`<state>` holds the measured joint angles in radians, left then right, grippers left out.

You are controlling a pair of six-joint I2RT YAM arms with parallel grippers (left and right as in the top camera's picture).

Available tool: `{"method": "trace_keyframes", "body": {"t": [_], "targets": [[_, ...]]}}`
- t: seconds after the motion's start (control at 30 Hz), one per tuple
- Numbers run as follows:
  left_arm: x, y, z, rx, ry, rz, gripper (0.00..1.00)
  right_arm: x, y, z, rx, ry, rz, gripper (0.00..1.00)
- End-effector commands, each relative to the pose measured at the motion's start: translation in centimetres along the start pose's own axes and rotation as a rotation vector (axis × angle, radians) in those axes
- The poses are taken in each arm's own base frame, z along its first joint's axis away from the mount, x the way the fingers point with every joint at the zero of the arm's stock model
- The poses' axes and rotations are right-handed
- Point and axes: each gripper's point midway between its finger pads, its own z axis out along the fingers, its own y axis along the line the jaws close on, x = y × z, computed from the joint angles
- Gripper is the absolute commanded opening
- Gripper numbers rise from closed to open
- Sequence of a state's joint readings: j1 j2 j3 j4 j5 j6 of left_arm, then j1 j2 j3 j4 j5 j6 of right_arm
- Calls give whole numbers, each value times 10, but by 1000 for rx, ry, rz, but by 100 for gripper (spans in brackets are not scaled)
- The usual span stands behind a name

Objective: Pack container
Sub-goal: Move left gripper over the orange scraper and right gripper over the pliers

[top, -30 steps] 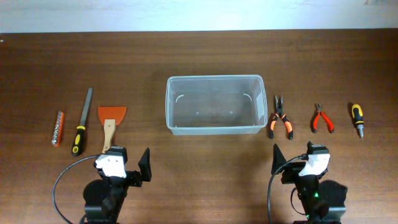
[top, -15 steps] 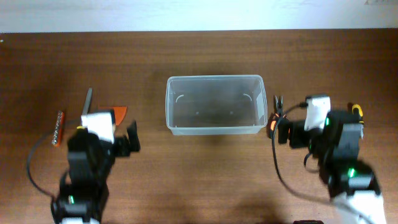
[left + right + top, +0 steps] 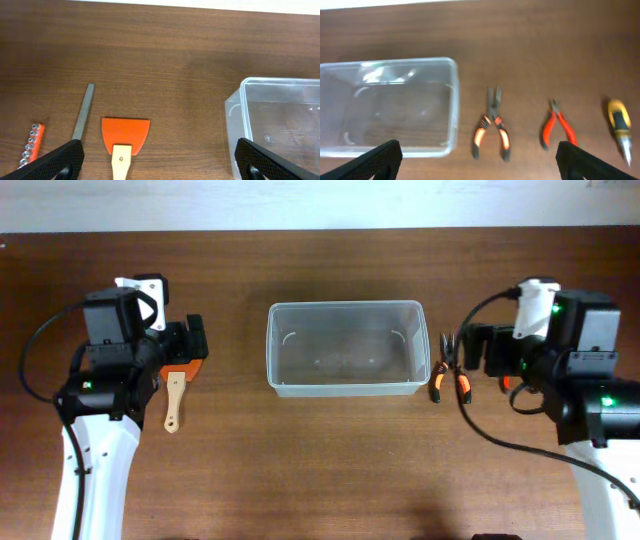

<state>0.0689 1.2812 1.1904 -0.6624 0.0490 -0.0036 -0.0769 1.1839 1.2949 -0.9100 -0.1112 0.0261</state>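
The clear plastic container (image 3: 345, 305) stands empty at the middle of the table; its rim also shows in the left wrist view (image 3: 280, 81) and the right wrist view (image 3: 390, 63). My left gripper (image 3: 192, 345) (image 3: 160, 162) hangs open above an orange scraper (image 3: 125, 134) with a wooden handle (image 3: 174, 398), holding nothing. Left of the scraper lie a grey file (image 3: 83, 111) and an orange bit holder (image 3: 32, 145). Over the orange-and-black pliers (image 3: 492, 127) (image 3: 447, 376), just right of the container, my right gripper (image 3: 480, 350) (image 3: 480, 162) is open and empty.
Red cutters (image 3: 557, 127) and a yellow-and-black screwdriver (image 3: 619, 122) lie to the right of the pliers. In the overhead view both arms cover some of the tools. The table is dark brown wood (image 3: 340, 460) with a pale wall along its far edge.
Both arms have swung from the near table edge toward the far side, the left over the scraper, the right over the pliers. Both grippers stayed open.
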Motion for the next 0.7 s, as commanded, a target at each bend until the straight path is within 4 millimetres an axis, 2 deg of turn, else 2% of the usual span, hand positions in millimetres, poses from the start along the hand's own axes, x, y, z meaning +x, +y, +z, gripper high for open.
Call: {"method": "trace_keyframes", "body": {"t": [0.0,0.07,0.17,0.33,0.47,0.67], "targets": [[6,4,0,-12,39,40,99,3,-27,1,52,27,126,99],[18,15,3,-72,94,33,99,9,-37,4,48,56,168,99],[37,31,9,-148,174,-21,99,12,-41,9,7,75,211,99],[81,34,31,-132,380,-42,99,15,-45,20,-1,104,230,99],[114,40,57,-141,528,-51,99,20,-47,31,-2,139,248,99],[139,61,87,-205,616,-91,99,25,-47,40,-7,175,282,99]]}}
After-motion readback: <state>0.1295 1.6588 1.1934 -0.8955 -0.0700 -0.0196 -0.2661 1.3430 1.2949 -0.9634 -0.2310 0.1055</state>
